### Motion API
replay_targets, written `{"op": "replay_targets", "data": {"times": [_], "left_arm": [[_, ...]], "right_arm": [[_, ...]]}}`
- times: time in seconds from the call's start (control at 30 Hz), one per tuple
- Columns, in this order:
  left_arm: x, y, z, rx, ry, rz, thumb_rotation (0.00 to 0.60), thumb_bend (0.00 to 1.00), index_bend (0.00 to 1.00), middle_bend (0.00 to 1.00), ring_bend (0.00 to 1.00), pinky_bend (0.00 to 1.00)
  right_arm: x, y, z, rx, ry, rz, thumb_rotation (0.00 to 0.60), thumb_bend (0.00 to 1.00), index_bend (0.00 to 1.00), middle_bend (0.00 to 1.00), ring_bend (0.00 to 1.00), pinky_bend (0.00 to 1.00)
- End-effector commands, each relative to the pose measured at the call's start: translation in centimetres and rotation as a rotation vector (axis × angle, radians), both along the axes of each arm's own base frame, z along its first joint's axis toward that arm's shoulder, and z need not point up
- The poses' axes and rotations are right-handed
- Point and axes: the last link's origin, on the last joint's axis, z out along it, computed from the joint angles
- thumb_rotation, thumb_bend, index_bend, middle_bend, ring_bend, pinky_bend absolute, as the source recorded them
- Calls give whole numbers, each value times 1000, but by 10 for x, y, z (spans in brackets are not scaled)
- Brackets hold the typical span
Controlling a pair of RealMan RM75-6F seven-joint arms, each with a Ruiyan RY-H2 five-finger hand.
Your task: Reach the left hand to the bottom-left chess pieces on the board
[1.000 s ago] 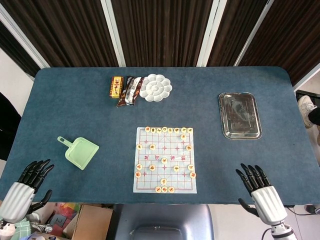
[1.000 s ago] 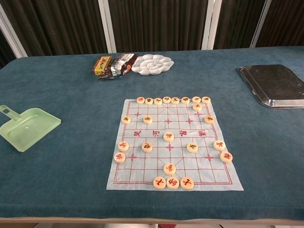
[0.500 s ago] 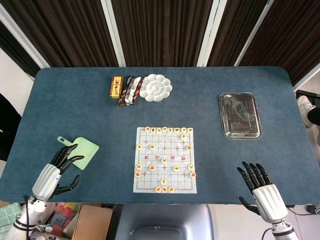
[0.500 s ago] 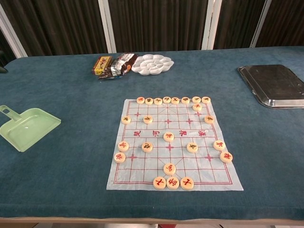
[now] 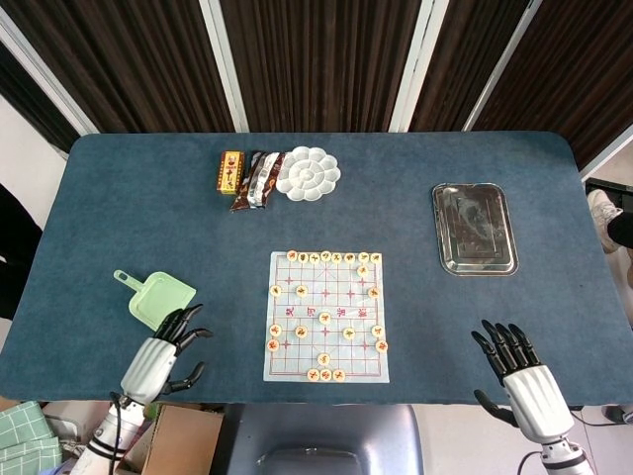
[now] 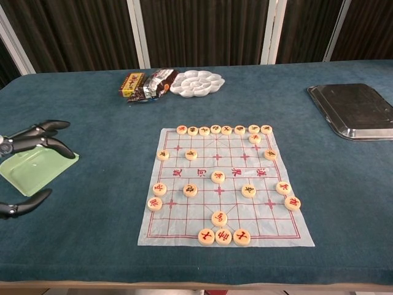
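Left hand: your left hand hovers at the near left edge of the table, fingers spread and empty, tips over the near corner of the green dustpan. Whether they touch the pan or float just above it cannot be told from either view.

Right hand: your right hand sits off the near right corner, fingers fanned apart, holding nothing and well away from everything.

Dustpan position: it lies flat on the cloth, left of the chess board and well apart from it, with its short handle pointing away from you toward the far left.

Handling: thin moulded plastic, so likely very light and fairly stiff — it should slide on the cloth at the slightest push. The smooth walls look slippery for hard fingertips.

Where to hold: the handle is the natural grip, but it is on the far side from your hand. Nearer to you, pinch the raised side wall between thumb and finger rather than pressing on the flat tray.

Risk: a downward press on the open lip could tip the pan — come in low and close gently.

Elsewhere: snack packets, a white palette dish and a metal tray lie farther off.
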Motion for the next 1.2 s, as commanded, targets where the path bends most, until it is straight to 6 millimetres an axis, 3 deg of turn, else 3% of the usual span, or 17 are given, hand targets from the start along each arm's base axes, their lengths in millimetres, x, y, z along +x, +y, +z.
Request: {"op": "replay_targets", "data": {"times": [0.03, 0.43, 0.93, 1.2], "left_arm": [[3, 1, -15, -18, 4, 18, 600, 397, 313, 0, 0, 62], [19, 19, -57, -40, 2, 73, 600, 399, 289, 0, 0, 63], [36, 31, -90, -53, 29, 116, 600, 367, 293, 0, 0, 62], [45, 31, -99, -49, 34, 112, 600, 371, 316, 0, 0, 63]], "right_arm": [[0, 3, 3, 32, -23, 16, 600, 359, 0, 0, 0, 0], [0, 8, 12, 44, -64, 54, 600, 359, 0, 0, 0, 0], [0, 8, 15, 37, -74, 53, 600, 359, 0, 0, 0, 0], [-1, 7, 15, 37, -71, 50, 600, 358, 0, 0, 0, 0]]}}
